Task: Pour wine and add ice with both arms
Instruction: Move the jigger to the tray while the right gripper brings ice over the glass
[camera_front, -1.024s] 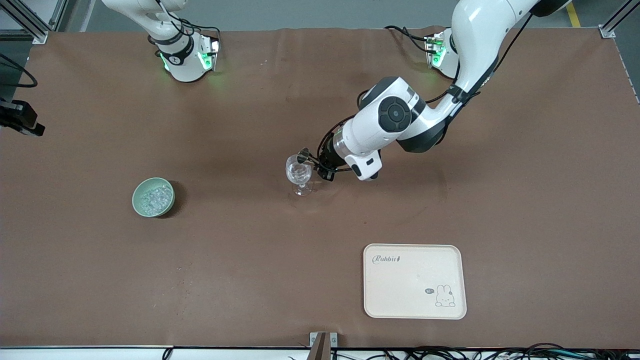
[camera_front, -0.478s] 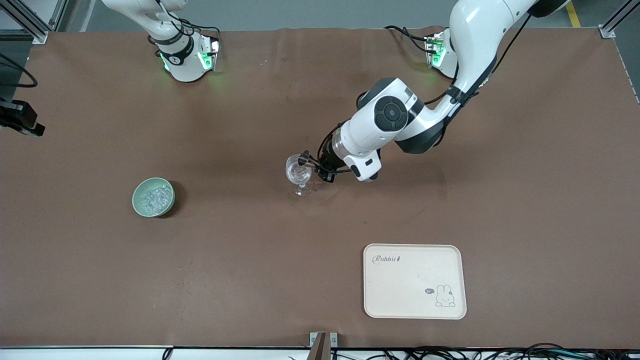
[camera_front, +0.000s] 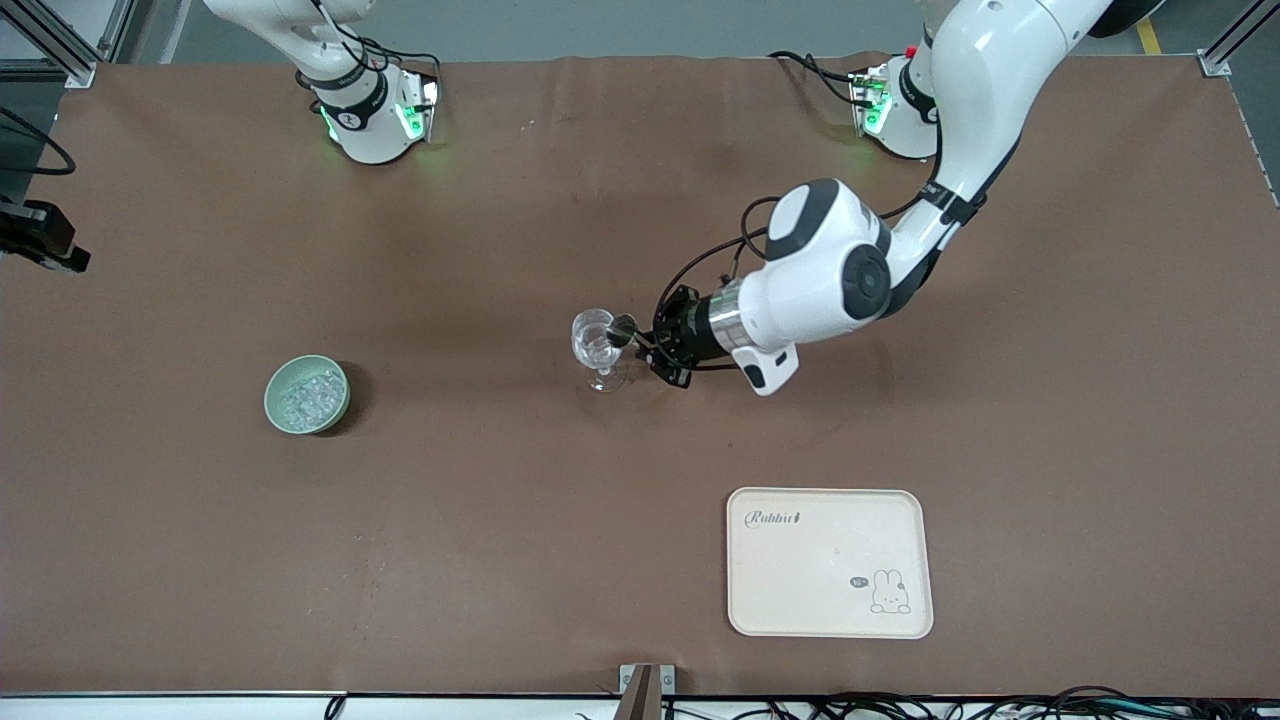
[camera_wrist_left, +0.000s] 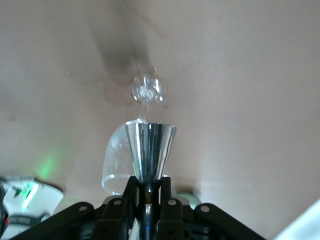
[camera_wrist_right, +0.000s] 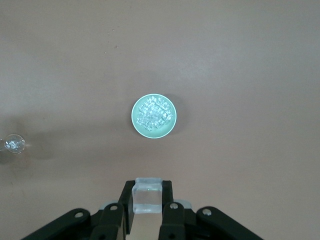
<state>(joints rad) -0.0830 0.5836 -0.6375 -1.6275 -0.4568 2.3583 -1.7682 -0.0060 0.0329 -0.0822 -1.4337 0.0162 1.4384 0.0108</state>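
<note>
My left hand (camera_front: 640, 345) is clamped on the thin stem of a small steel jigger (camera_wrist_left: 149, 149); fingers (camera_wrist_left: 131, 191) pinched tight against it. The jigger's cone is tipped sideways, its mouth at the rim of the glass (camera_front: 598, 345), over the bowl of the glass. From the left wrist view the glass (camera_wrist_left: 135, 145) lies just past the jigger, its round foot (camera_wrist_left: 148, 89) showing farther off against the brown desk (camera_front: 480, 520). The glass stands upright near the middle of the desk.

My right hand (camera_wrist_right: 148, 206) is in the front view, cut off at the far left edge; the right arm's base (camera_front: 372, 115) shows at the top left. In the right wrist view its fingers (camera_wrist_right: 127, 205) are closed on a clear cube of ice (camera_wrist_right: 147, 196). It hangs high over the desk, looking straight down on the green bowl (camera_wrist_right: 154, 116).

The bowl (camera_front: 307, 394) sits toward the right arm's end of the desk, well apart from the glass. The rest of the ice (camera_front: 306, 395) is heaped inside it, whitish chunks filling the bottom.

A cream tray (camera_front: 829, 562) with a rabbit print lies flat nearer the front camera than the glass, toward the left arm's end.
</note>
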